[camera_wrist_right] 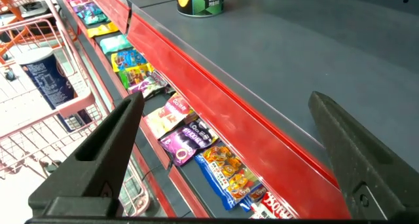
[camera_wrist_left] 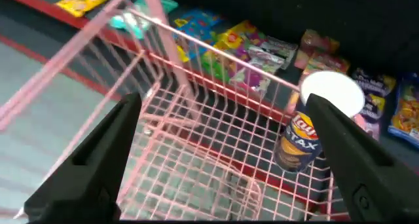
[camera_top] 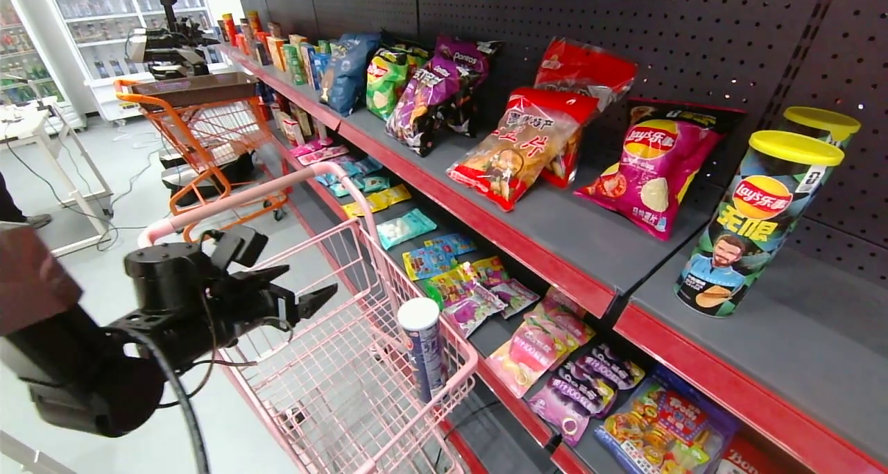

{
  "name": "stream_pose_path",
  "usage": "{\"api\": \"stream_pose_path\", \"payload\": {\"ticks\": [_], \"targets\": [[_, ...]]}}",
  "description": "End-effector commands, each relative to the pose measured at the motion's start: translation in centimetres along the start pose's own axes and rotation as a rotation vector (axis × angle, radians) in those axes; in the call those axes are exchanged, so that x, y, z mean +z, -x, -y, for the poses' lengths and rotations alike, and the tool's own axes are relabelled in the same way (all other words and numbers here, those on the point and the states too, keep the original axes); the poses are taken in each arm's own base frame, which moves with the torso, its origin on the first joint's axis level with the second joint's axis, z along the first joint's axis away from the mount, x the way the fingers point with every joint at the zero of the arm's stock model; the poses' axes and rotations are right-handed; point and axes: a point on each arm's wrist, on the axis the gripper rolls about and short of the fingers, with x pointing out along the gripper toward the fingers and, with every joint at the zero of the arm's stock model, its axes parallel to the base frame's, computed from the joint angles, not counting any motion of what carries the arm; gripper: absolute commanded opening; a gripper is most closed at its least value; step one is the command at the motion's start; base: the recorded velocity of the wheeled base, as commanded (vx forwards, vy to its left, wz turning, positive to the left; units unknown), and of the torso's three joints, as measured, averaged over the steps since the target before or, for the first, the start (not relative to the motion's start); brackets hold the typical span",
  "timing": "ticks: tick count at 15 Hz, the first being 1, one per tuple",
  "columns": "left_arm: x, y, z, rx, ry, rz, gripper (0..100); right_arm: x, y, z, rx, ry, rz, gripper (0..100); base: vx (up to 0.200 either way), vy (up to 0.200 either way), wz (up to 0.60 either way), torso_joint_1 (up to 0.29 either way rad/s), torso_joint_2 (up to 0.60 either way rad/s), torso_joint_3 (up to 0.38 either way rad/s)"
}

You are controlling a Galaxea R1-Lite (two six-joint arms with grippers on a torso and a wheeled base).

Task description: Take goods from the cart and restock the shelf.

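Logos stand on the blue can (camera_top: pixel 424 352), magenta bag (camera_top: pixel 652 175) and green canister (camera_top: pixel 749 231)

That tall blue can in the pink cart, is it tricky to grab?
The can looks like a rigid tube, so it probably won't crumple. Tall and narrow, standing upright, it may tip if nudged. Its smooth round side could slip or roll.

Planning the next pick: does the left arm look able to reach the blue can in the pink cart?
Probably yes: the left gripper hangs open above the cart, and the can stands upright with its top unobstructed.
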Motion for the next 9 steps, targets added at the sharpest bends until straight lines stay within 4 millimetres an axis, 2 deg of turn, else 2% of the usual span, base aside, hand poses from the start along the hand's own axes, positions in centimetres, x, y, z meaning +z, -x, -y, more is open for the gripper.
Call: {"api": "stream_pose_path", "payload": {"ticks": [1,3,4,9], "targets": [[-3.9,-5.5,2.5,-0.144,0.01,-0.066,100,0.0,0.0,0.0,0.001,0.0,0.001,100,0.0,0.0,0.0,0.0,0.0,0.0],[-3.5,-7.4,3.9,-0.191,0.031,-0.037,100,0.0,0.0,0.0,0.001,-0.003,0.001,100,0.0,0.0,0.0,0.0,0.0,0.0],[-4.0,-8.4,4.4,-0.211,0.026,-0.036,100,0.0,0.0,0.0,0.002,-0.003,0.001,100,0.0,0.0,0.0,0.0,0.0,0.0],[-4.9,-8.8,7.2,-0.282,0.017,-0.073,100,0.0,0.0,0.0,0.002,-0.004,0.001,100,0.0,0.0,0.0,0.0,0.0,0.0]]}}
